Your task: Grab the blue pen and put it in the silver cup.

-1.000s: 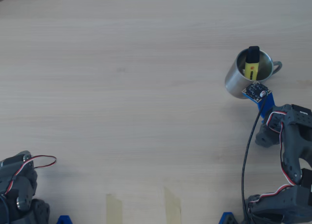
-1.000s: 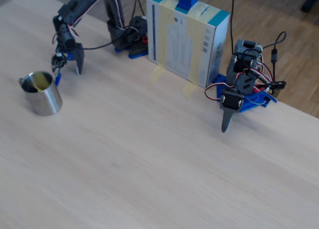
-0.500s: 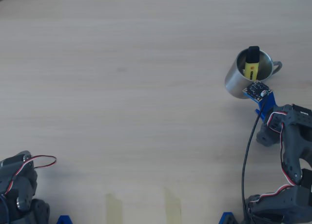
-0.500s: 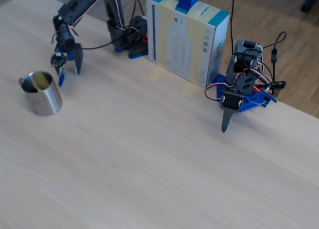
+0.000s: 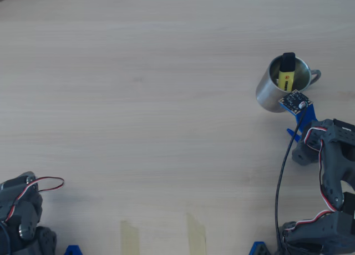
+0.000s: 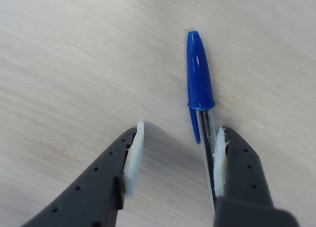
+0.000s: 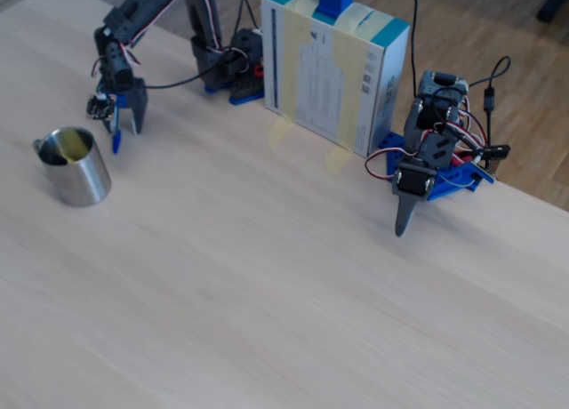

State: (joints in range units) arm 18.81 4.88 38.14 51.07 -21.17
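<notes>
Wood table [image 5: 138,100], blue pen [image 6: 199,84] now clear of silver cup [image 5: 272,91], jaws apart

We saw a pale matt wood-grain worktop [image 5: 138,100], a brushed-metal silver cup [image 5: 269,91] with a dull sheen, and the blue pen [image 6: 199,79] with its glossy plastic cap and clear barrel. The pincer [image 6: 173,158] looked like matt dark plastic, its pads [image 6: 132,155] whitish and rough.
</notes>
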